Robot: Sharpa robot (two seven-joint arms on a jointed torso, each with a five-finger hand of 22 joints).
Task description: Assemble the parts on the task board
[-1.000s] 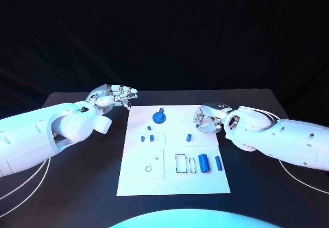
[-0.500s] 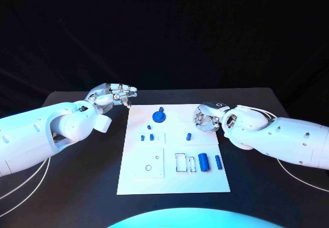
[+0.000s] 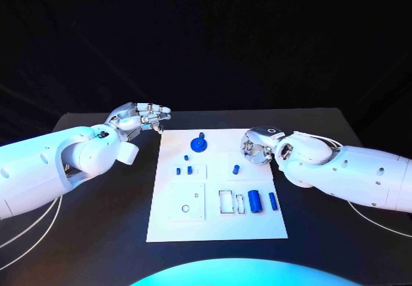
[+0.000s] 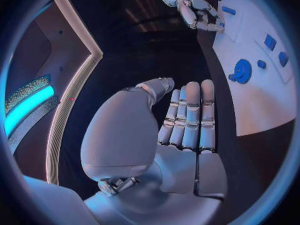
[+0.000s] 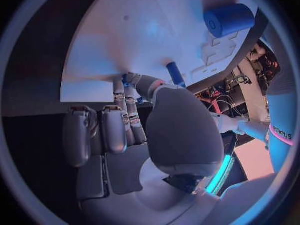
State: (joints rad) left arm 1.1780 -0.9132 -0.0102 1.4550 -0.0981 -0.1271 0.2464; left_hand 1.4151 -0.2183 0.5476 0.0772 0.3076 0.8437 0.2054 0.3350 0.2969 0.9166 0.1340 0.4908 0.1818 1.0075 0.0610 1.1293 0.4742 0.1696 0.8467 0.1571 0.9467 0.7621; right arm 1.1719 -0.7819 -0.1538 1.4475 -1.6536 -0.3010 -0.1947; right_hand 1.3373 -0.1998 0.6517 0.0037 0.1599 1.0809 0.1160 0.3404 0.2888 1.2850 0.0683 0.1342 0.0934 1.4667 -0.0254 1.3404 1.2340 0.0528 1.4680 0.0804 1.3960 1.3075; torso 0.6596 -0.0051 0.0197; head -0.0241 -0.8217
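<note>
The white task board (image 3: 215,223) lies in the middle of the table. On it sit a blue gear (image 3: 198,144), three small blue pegs (image 3: 186,158) on its left half, one peg (image 3: 235,170) nearer the middle, a thick blue cylinder (image 3: 256,199) and a thin blue pin (image 3: 274,201). My left hand (image 3: 141,116) hovers off the board's far left corner, fingers straight and together, palm empty (image 4: 187,120). My right hand (image 3: 258,146) hangs over the board's right edge, its thumb laid against its fingertips (image 5: 128,82); a blue speck shows there, and I cannot tell whether it is a part.
Black table (image 3: 94,226) surrounds the board on all sides. White cables (image 3: 34,232) trail along the table under both arms. The board has several empty recesses (image 3: 227,204) near the cylinder.
My right hand has stayed in place over the board's right edge. The left hand and the parts on the board stay where they were.
</note>
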